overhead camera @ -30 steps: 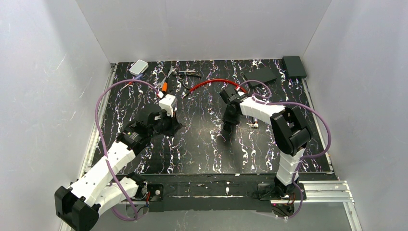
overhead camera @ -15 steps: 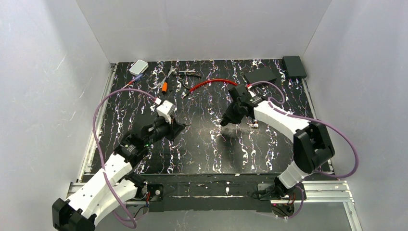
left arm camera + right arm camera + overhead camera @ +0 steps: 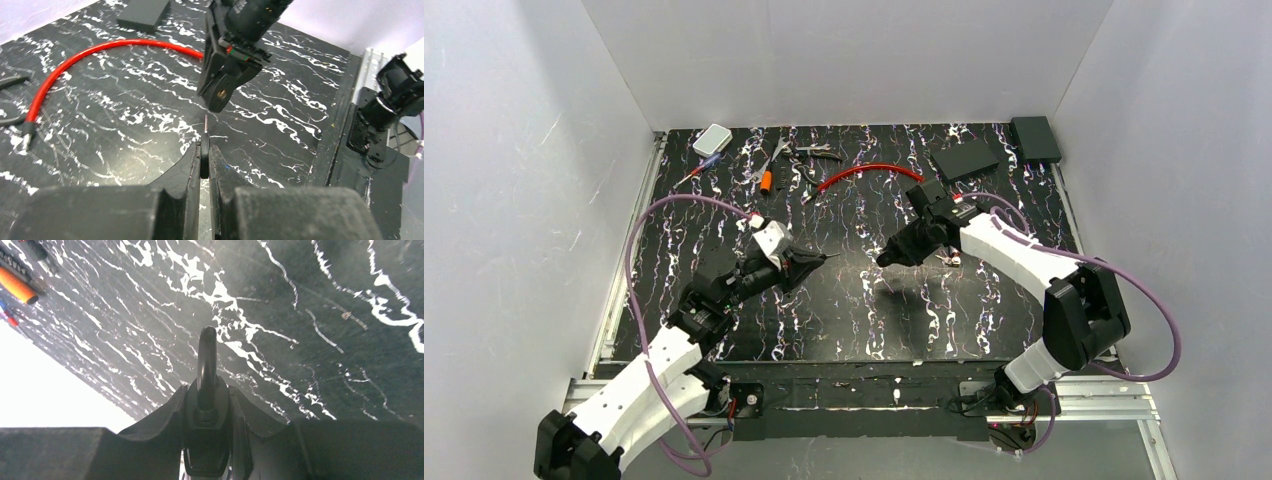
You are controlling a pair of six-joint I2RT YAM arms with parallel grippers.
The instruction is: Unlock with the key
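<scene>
Risk: missing keyhole [image 3: 222,93], twisting key [image 3: 204,155] in thin pinch through slight misalignment | left fingers [image 3: 186,172]: clamped on key, near padlock [image 3: 228,81], not touching | right fingers [image 3: 167,412]: clamped on padlock above bench [image 3: 844,305]

The padlock [image 3: 220,94] looks matt black, the key [image 3: 204,156] metal (cable [image 3: 100,47] glossy red plastic).

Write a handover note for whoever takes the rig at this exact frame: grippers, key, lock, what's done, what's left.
Left gripper: shut on the key, blade pointing at the padlock.
Right gripper: shut on the padlock, held above the table, keyhole end facing the key.
Done: both items are picked up and roughly lined up.
Left: a gap separates the blade tip from the keyhole. Insert the key, turn it, release the shackle.
</scene>
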